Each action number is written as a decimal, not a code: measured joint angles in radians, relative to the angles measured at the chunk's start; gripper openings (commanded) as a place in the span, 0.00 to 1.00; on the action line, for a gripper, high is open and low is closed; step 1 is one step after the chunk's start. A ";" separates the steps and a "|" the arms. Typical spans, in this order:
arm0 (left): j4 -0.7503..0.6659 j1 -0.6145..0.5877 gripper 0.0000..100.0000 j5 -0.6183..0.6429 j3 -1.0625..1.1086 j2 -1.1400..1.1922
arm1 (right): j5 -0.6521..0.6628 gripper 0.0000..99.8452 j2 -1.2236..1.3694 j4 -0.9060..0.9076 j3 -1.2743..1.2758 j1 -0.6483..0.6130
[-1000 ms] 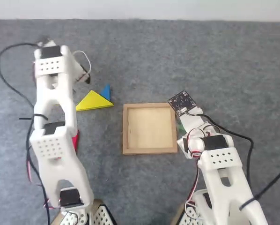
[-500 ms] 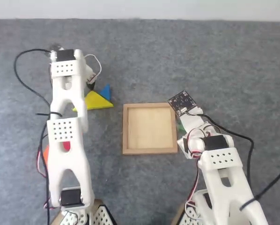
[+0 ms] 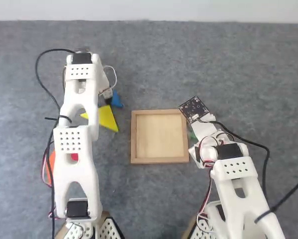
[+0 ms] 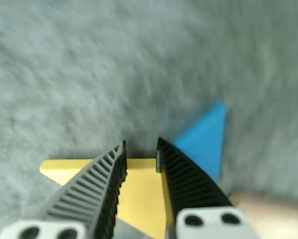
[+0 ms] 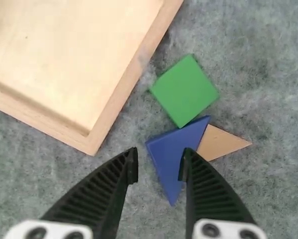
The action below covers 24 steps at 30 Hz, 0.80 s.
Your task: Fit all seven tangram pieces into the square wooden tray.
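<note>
The square wooden tray [image 3: 159, 155] lies mid-table with nothing in it. My left gripper [image 4: 139, 147] is down on the edge of a yellow triangle [image 4: 139, 185], fingers a small gap apart, turning and moving it. A light blue triangle [image 4: 205, 139] lies just beside it. From above, the yellow triangle [image 3: 107, 118] and the light blue triangle [image 3: 116, 99] sit left of the tray. My right gripper [image 5: 159, 154] is open over a dark blue triangle [image 5: 175, 153], beside a green square [image 5: 184, 90] and a tan triangle [image 5: 223, 142], just off the tray's rim [image 5: 123, 97].
A red piece [image 3: 74, 157] and an orange piece [image 3: 50, 164] peek out from under the left arm. Grey carpet covers the whole table. Black cables trail off both arms. Open carpet lies beyond the tray's far edge and to the far right.
The left arm has swung right, toward the tray. The yellow triangle has turned and slid a little nearer the tray. The right arm has kept still.
</note>
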 measured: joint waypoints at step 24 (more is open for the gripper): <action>-0.094 0.068 0.26 0.000 0.732 -0.703 | 0.000 0.15 0.000 0.000 0.000 0.000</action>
